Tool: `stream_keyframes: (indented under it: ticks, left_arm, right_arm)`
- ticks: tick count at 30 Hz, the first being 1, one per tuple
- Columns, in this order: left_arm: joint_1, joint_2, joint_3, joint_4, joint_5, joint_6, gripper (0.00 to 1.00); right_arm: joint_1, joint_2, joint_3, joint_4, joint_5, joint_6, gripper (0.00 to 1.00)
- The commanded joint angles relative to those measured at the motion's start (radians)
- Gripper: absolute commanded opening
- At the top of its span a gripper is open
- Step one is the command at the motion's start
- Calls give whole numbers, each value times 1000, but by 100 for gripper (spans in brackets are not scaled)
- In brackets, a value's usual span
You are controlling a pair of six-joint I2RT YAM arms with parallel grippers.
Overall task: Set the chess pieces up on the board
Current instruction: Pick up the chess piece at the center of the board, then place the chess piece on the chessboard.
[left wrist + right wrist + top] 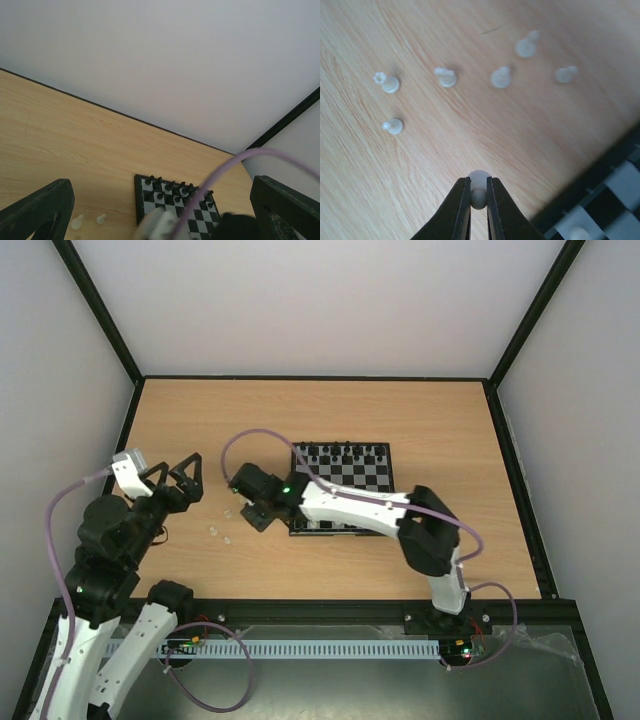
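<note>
Right gripper (478, 199) is nearly closed, pinching a round-headed white piece (478, 184) by its sides, long axis upright, head up, over the table (440, 420) just left of the board (372, 476). Six loose white pieces (500, 77) stand nearby. Black pieces (345, 452) line the board's far rows. Left gripper (173, 476) hangs wide open, empty.

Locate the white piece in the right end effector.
Right wrist view, bottom centre: the white piece is pinched in the right end effector, just left of the board.

free: bare table (485, 135) | blocking: loose chess pieces (500, 78) ahead, board (617, 182) alongside
</note>
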Motion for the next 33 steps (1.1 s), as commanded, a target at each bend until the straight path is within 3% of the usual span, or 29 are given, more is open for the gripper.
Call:
stream_keyframes:
  ticks: [1, 13, 33]
  left_arm:
    - [5, 41, -29, 24, 21, 12, 99]
    - [4, 221, -145, 97, 88, -13, 100]
    - [4, 230, -155, 113, 91, -11, 99]
  right_arm:
    - [-42, -159, -140, -11, 70, 37, 10]
    - [-178, -366, -429, -9, 93, 118, 11]
    - [-220, -255, -458, 45, -23, 98, 14]
